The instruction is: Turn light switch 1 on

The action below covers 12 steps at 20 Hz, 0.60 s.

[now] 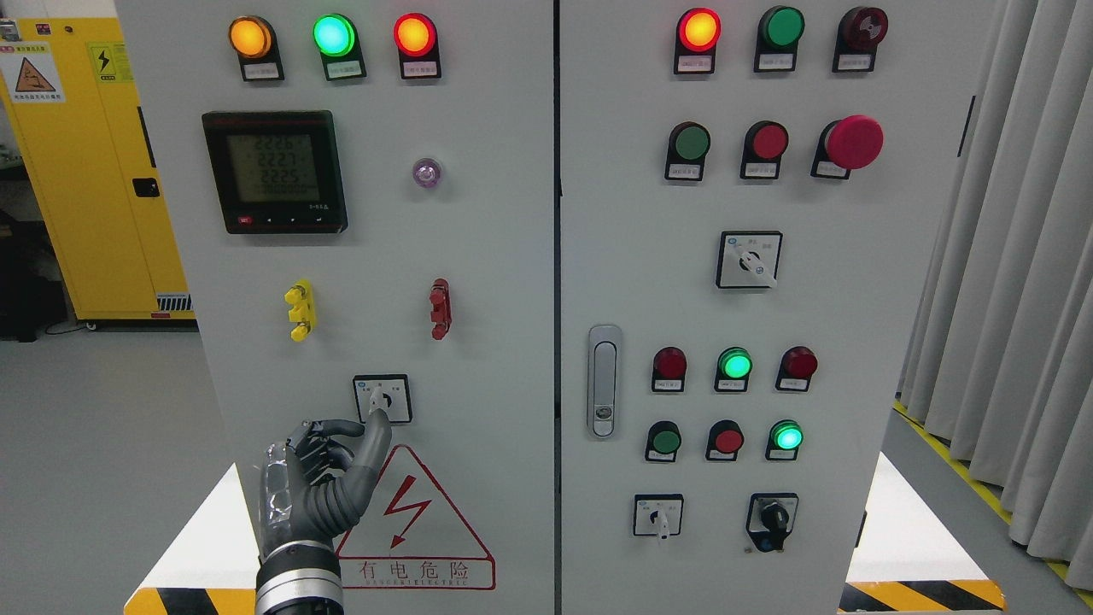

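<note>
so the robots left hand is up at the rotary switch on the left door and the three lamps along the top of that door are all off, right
Not quite. The left hand is at the rotary switch on the left door, its thumb reaching the knob, but the three top lamps are lit: amber lamp, green lamp and red lamp. The head view shows it.

Four rotary switches, roughly sixteen round lamps and buttons, one meter, one hand.
</note>
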Available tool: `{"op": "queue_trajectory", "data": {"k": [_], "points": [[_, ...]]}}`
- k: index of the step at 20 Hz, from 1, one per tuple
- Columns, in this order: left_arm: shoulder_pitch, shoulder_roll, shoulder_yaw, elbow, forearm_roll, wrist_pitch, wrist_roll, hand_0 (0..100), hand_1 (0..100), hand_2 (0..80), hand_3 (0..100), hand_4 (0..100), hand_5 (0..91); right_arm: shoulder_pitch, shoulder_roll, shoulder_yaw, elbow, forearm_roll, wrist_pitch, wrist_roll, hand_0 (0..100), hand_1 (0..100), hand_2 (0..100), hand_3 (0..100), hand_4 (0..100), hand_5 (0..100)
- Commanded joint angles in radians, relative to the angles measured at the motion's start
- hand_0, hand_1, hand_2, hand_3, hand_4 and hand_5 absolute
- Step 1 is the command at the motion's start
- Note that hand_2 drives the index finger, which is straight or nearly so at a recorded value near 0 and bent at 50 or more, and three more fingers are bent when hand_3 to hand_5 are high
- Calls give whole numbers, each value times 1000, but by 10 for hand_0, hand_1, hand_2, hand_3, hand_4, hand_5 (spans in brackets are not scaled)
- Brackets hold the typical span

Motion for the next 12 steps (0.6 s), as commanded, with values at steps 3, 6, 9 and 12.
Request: {"op": "queue_trajectory", "data": {"k": [3, 6, 9, 12], "points": [[-17, -4, -7, 20, 0, 1, -4, 262, 681, 578, 937, 806, 817, 0, 0, 0, 0, 0, -1, 1, 0, 500, 40, 0, 0, 0], [-20, -4, -9, 22, -2, 1, -4, 272, 686, 579, 937, 808, 817, 0, 0, 0, 0, 0, -1, 1, 0, 500, 40, 0, 0, 0], [-20, -4, -9, 22, -2, 3, -4, 276, 688, 585, 937, 809, 817, 0, 0, 0, 0, 0, -1, 1, 0, 500, 40, 0, 0, 0], [-24, -4, -9, 25, -2, 3, -4, 273, 688, 586, 937, 810, 817, 0, 0, 0, 0, 0, -1, 1, 0, 500, 40, 0, 0, 0]]}}
